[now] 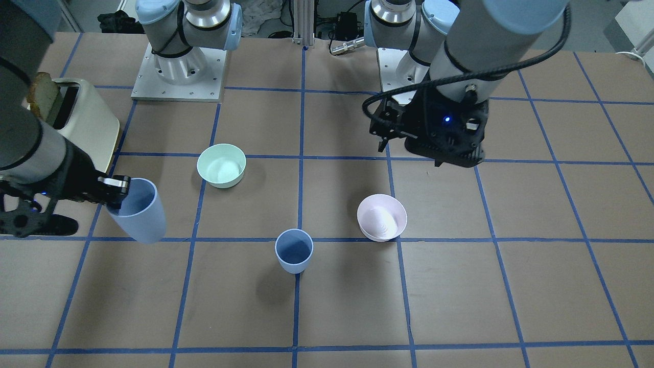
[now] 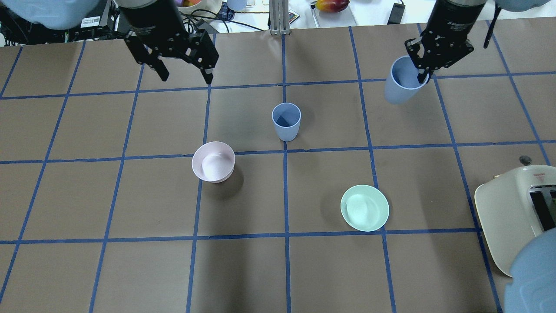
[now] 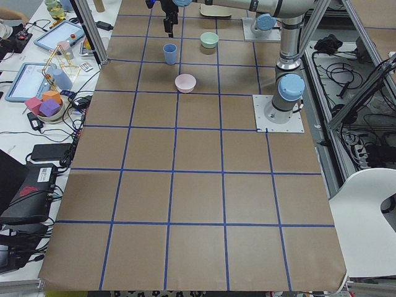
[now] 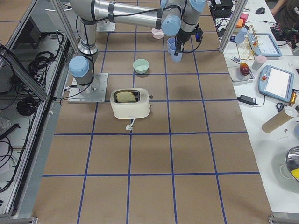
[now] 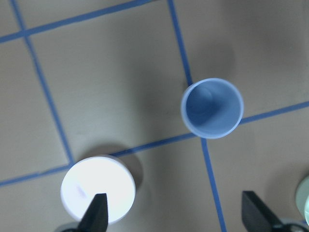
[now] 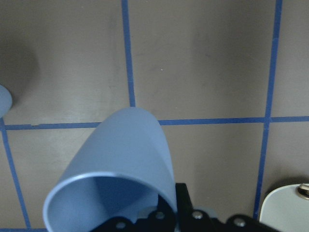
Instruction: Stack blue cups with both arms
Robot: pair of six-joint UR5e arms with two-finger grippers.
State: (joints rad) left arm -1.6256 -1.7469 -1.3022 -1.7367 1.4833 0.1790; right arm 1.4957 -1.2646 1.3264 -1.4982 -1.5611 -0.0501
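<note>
Tilted blue cup [image 2: 399,87] pinched at the rim by right claw [image 2: 422,71], held up for nesting into standing cup [image 2: 286,121] on tabletop [image 2: 130,269]; left claw [image 2: 186,79] wide, empty, hovering

No legible text. Toaster [image 2: 504,208] has a small red mark [image 2: 538,176] on top, plus a white sticker [image 2: 93,20] beyond the table; both too small to read.

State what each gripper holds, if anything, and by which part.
The right gripper holds one blue cup by its rim, jaws pinching the wall. The left gripper, jaws open, holds nothing.
</note>
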